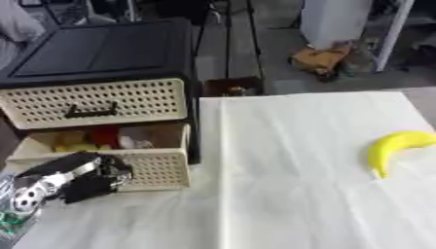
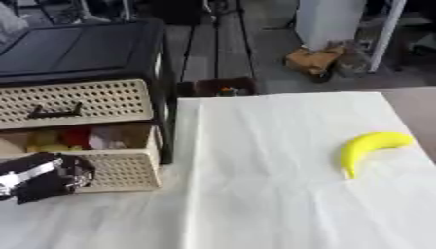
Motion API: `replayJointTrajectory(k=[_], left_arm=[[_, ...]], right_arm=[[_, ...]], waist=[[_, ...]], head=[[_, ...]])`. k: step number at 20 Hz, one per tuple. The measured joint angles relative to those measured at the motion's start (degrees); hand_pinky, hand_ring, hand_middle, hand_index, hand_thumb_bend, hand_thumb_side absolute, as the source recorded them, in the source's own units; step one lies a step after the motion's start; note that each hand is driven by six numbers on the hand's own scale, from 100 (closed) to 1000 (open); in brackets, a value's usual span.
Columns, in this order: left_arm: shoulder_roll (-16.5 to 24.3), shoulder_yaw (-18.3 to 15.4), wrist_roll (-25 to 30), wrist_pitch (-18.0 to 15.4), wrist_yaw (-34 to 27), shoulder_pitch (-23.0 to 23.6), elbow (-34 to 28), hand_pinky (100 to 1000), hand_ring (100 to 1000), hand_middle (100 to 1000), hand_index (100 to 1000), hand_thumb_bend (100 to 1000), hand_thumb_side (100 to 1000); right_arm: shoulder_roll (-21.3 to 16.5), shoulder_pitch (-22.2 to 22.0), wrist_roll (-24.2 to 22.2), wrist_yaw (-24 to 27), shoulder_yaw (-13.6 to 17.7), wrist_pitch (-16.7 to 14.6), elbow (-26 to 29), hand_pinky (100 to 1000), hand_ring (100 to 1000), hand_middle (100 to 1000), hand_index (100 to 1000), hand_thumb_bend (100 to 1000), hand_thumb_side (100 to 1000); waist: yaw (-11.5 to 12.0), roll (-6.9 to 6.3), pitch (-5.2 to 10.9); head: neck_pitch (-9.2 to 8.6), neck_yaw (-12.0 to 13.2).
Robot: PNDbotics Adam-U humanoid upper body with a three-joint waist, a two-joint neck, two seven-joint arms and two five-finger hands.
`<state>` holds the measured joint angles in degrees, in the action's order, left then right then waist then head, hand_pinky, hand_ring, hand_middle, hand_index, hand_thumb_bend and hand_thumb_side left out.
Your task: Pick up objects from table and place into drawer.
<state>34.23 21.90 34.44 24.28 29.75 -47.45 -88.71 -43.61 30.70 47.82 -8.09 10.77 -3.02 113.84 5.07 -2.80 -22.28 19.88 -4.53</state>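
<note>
1. Down at the lower left, the left hand (image 1: 81, 177) is hanging in front of the open lower drawer (image 1: 157, 170), its dark fingers curling inward and overlapping the drawer's perforated front panel; whether they are holding anything, I cannot tell.
2. Its silver-and-black forearm is coming in from the lower left corner, taking up the near left edge of the surface (image 1: 281, 194).
3. Only the left hand is showing in either view.
4. Just behind the hand, the lower drawer is standing pulled out, and inside it are sitting yellow pieces (image 1: 72, 142), a red one (image 1: 105, 136) and a pale one (image 1: 136, 142), too blurred to name.
5. Above it, the upper drawer (image 1: 94, 103) is sitting closed, a dark handle on its cream perforated face.
6. Both drawers are sitting in a black cabinet (image 1: 102, 48) at the surface's far left corner.
7. Rightward, the white cloth is lying wide and bare from the cabinet across the middle, giving open room.
8. Near the right edge, well apart from the drawer, a banana (image 2: 368, 147) is lying on the cloth, curving with its stem end toward the near side.
</note>
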Motion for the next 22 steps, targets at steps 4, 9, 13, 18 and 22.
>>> replayJointTrajectory(k=[4, 9, 13, 18, 22], left_arm=[[-0.43, -0.09, -0.62, -0.86, -1.57, -0.60, 1.20, 100, 181, 798, 1000, 100, 1000], [-0.55, -0.23, -1.41, -1.21, -1.41, -1.53, 2.78, 100, 185, 808, 1000, 100, 1000], [-1.00, -0.77, -2.28, -1.68, -0.18, -2.36, 4.77, 100, 188, 811, 1000, 100, 998], [-1.54, -1.46, -3.49, -2.35, 1.24, -2.99, 6.48, 100, 188, 812, 1000, 100, 996], [-1.98, -1.82, -4.03, -2.69, 1.61, -3.29, 7.26, 100, 187, 814, 1000, 100, 996]], right_arm=[[0.01, 0.00, 0.08, 0.14, 0.04, 0.10, 0.00, 698, 679, 505, 656, 100, 826], [0.01, 0.01, 0.06, 0.21, 0.04, 0.12, 0.00, 698, 678, 504, 655, 100, 826], [0.04, 0.01, -0.06, 0.34, 0.03, 0.23, 0.00, 698, 678, 504, 655, 100, 825], [0.06, 0.01, -0.14, 0.40, 0.03, 0.30, 0.00, 698, 677, 504, 655, 100, 826], [0.16, 0.02, -0.16, 0.43, 0.03, 0.32, 0.00, 698, 677, 503, 655, 100, 827]], waist=[[-0.15, -0.10, 0.00], [-0.49, -0.26, 0.00], [-0.75, -0.35, -0.07], [-0.87, -0.40, -0.22], [-0.91, -0.44, -0.31]], head=[[-0.08, 0.12], [-0.16, 0.15], [-0.41, 0.25], [-0.44, 0.36], [-0.45, 0.36]])
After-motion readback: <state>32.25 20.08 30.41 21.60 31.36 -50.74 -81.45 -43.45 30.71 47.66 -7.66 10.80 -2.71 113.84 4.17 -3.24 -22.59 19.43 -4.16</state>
